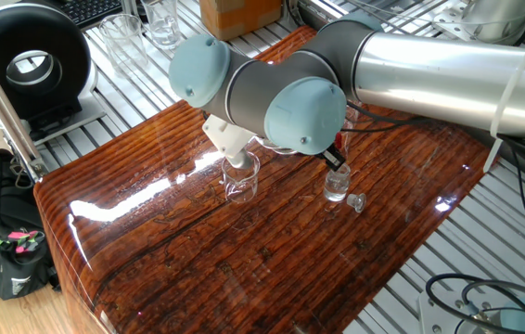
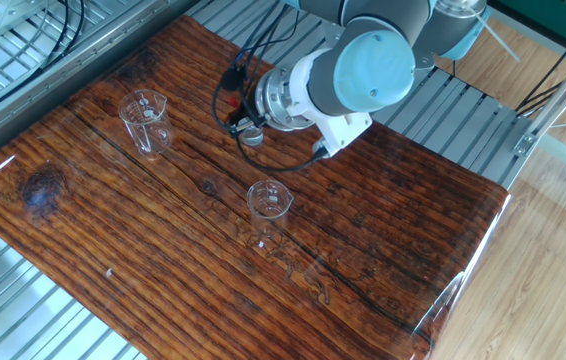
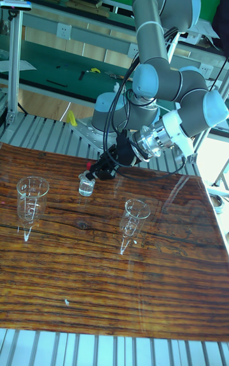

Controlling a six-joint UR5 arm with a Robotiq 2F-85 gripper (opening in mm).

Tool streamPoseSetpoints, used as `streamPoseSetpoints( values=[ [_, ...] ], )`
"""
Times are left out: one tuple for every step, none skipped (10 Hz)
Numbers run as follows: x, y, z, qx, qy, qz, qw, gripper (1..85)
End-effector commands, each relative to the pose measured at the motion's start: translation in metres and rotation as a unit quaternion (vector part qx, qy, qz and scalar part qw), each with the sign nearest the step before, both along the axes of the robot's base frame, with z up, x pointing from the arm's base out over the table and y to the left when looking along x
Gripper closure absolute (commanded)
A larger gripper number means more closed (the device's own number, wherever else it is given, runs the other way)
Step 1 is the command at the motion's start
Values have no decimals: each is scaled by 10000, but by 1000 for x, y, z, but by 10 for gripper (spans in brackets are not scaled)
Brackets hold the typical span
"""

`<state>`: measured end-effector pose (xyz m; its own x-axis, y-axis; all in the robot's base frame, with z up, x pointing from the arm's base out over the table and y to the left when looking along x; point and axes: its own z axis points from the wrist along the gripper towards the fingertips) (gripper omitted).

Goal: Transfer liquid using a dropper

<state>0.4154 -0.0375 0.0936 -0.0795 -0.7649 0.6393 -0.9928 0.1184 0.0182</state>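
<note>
My gripper (image 3: 100,167) hangs just above the small clear bottle (image 3: 86,184), its black fingers shut on the red bulb of the dropper (image 3: 95,164). The dropper's thin tube points down into the bottle's mouth and is hard to see. In one fixed view the gripper (image 1: 336,160) shows above the bottle (image 1: 337,186), and the bottle's stopper (image 1: 357,201) lies on the wood beside it. In the other fixed view the arm's wrist covers most of the gripper (image 2: 239,118). I can make out clear liquid in the small bottle.
Two tall clear beakers stand on the wooden table (image 2: 163,250), one at the left (image 2: 145,120) and one in the middle (image 2: 269,205). Off the table are a black round device (image 1: 26,60), a black bag (image 1: 3,250), a cardboard box (image 1: 239,14) and cables (image 1: 476,292).
</note>
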Motion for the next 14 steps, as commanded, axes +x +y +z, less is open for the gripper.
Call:
streamPoseSetpoints(
  values=[
    [5,4,-4,118,-9,12,9999,500],
    [5,3,-3,96,1,24,10000,500],
    [3,3,-4,88,8,9,10000,500],
    [4,2,-4,73,2,13,10000,503],
    [3,1,-5,49,3,3,10000,503],
    [3,1,-6,48,11,-13,10000,507],
    [2,1,-5,33,16,-18,10000,510],
    [-1,1,-4,40,47,-53,10000,510],
    [-3,0,-1,9,66,-78,9999,510],
    [-7,0,1,-14,118,-112,9999,510],
    [-8,-2,3,-53,124,-128,9998,513],
    [-8,-1,0,-33,105,-151,9998,517],
    [-8,-1,-2,-27,91,-169,9998,527],
    [-9,-1,-2,-43,114,-188,9997,547]
  ],
)
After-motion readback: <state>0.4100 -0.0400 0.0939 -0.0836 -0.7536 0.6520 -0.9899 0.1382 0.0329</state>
